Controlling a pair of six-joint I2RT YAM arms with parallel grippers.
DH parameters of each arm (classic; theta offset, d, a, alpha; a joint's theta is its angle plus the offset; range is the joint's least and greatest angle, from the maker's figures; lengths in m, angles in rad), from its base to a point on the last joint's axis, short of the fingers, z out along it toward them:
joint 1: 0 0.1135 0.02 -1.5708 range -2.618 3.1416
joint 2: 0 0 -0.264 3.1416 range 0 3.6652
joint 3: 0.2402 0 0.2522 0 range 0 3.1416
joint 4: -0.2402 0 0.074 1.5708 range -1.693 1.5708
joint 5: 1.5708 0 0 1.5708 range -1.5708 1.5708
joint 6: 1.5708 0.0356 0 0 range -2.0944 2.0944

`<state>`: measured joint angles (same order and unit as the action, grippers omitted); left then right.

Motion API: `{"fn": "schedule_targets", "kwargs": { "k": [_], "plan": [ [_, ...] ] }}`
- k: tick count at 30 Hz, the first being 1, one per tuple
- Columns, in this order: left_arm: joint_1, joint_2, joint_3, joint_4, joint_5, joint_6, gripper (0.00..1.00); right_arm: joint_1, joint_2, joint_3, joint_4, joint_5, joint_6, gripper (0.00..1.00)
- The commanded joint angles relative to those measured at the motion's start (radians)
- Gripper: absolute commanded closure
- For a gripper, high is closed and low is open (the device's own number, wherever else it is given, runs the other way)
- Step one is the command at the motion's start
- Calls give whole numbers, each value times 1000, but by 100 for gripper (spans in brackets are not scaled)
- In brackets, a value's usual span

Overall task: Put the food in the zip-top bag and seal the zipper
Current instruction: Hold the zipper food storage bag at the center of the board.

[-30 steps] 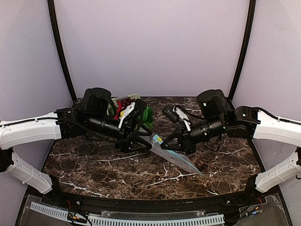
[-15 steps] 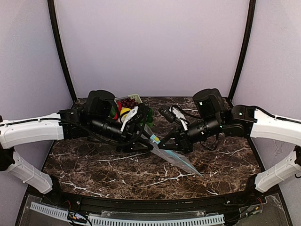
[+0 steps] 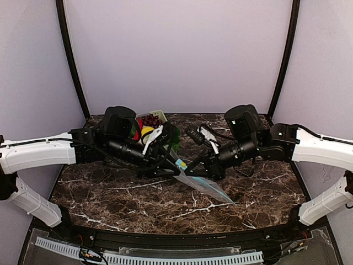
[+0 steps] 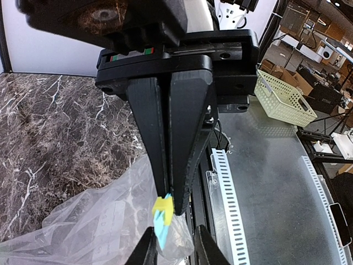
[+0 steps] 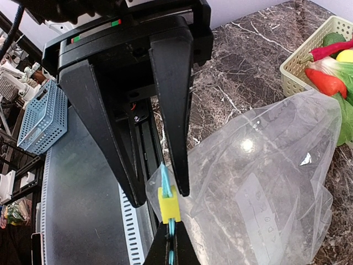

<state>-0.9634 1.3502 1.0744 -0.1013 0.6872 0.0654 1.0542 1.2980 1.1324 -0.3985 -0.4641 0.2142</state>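
Dark marble with white lines covers the surface [image 3: 138,204], and pale purple walls [image 3: 176,55] stand around it. Near the middle, two tools meet tip to tip.

The right tool [image 4: 170,192] reaches in from 3 o'clock. It is squeezed tight on the blue zipper [image 5: 165,178] along the mouth of the bag [image 5: 265,182].

The left tool [image 5: 160,194] reaches in from 9 o'clock. It is narrow but not closed. Its two fingers stand on either side of the little yellow slider [image 5: 169,204], and a small gap shows on one side. The slider sits on the zipper, right between the two tools.

From there the clear, crinkly bag spreads out toward 4 o'clock in the top view. It has a white patch on it.

At about 11 o'clock from the tools, behind the left arm, sits a pale basket [image 5: 292,66]. The food is in it: red chilli peppers [image 5: 325,83], a yellow lemon [image 5: 345,55], dark grapes [image 3: 150,119] and something leafy and green.
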Motion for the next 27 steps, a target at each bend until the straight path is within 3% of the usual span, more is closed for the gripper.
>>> {"fn": "schedule_targets", "kwargs": {
  "k": [1,6,9,10,14,17,27],
  "plan": [
    [-5,-3,9,-4,0,-6,79,11,10,9,14,-1,-9,100],
    [-5,-9,9,-13,-11,-2,88,12,8,7,15,-1,-9,100],
    [-5,-13,5,-10,-28,-3,98,13,1,4,17,-1,-4,100],
    [-5,-14,5,-9,-36,-4,99,13,-1,3,16,0,0,97],
    [-5,-16,-2,-11,-54,-1,99,16,-43,-21,53,12,30,60],
    [-6,-16,-2,-9,-36,-3,99,21,-87,-50,94,50,40,49],
    [-5,-8,0,-15,-16,-1,99,39,-82,-28,143,138,8,55]
  ]
}}
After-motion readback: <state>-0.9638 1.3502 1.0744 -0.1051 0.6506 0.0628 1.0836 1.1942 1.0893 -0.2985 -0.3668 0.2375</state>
